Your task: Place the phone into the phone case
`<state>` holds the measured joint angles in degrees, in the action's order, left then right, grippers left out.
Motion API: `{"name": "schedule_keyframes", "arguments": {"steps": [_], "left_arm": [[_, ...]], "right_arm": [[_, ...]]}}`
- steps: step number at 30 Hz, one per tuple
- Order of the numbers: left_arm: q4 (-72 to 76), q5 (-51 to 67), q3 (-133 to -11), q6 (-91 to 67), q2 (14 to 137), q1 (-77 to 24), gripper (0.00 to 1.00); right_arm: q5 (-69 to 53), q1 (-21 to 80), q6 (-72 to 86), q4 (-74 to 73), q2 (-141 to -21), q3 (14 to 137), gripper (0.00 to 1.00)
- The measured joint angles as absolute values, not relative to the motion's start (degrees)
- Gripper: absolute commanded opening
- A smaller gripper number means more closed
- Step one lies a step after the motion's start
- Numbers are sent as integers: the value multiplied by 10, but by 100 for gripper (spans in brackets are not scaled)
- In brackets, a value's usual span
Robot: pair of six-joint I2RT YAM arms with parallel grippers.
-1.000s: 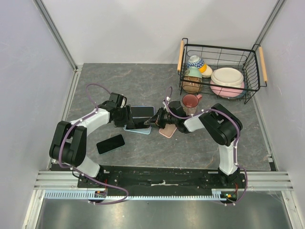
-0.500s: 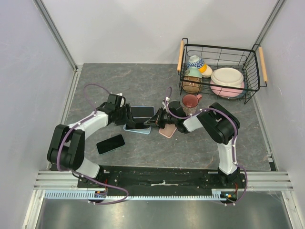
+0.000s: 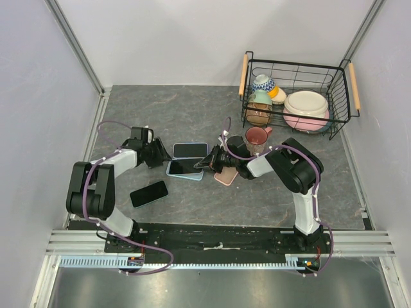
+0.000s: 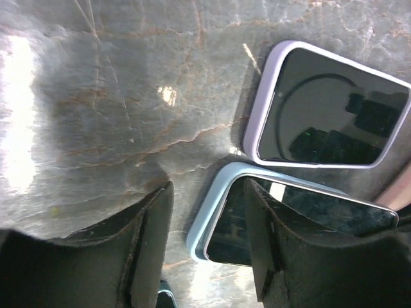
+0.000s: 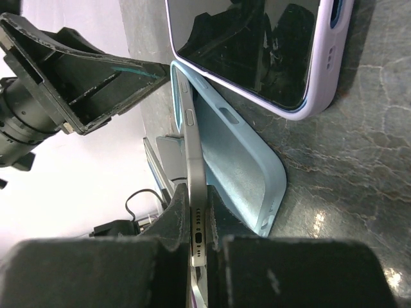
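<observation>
A light blue phone case [image 3: 177, 169] lies flat at mid-table. The phone [image 5: 196, 186] stands tilted in it, its left end down in the case [image 5: 241, 160] and its right end raised. My right gripper [image 3: 209, 162] is shut on that raised end, a finger on each face [image 5: 199, 240]. My left gripper [image 3: 156, 155] is just left of the case, open and holding nothing. In the left wrist view the case's corner [image 4: 207, 215] and the phone's dark screen [image 4: 308, 212] show beyond the open gripper [image 4: 209, 192].
A phone in a lilac case [image 3: 191, 149] lies right behind the blue case, close to it [image 4: 327, 115]. A bare black phone [image 3: 149, 193] lies front left. A pink case [image 3: 226, 177] is under the right arm. A pink mug [image 3: 257, 136] and a wire basket [image 3: 340, 96] of dishes stand back right.
My left gripper has drawn back to the left, off the blue case, and its jaws have narrowed a little. The right gripper and the phone have stayed put.
</observation>
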<state>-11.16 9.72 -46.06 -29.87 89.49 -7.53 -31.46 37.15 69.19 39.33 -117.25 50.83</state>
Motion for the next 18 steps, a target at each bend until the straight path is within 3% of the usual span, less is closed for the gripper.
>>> {"name": "schedule_keyframes", "arguments": {"steps": [3, 18], "left_arm": [[-69, 145, -438, -319, 908, -61, 50], [63, 211, -343, -390, 876, -53, 49]], "right_arm": [[-314, 372, 692, 393, -1173, 508, 0], [-311, 375, 696, 397, -1173, 508, 0]]}}
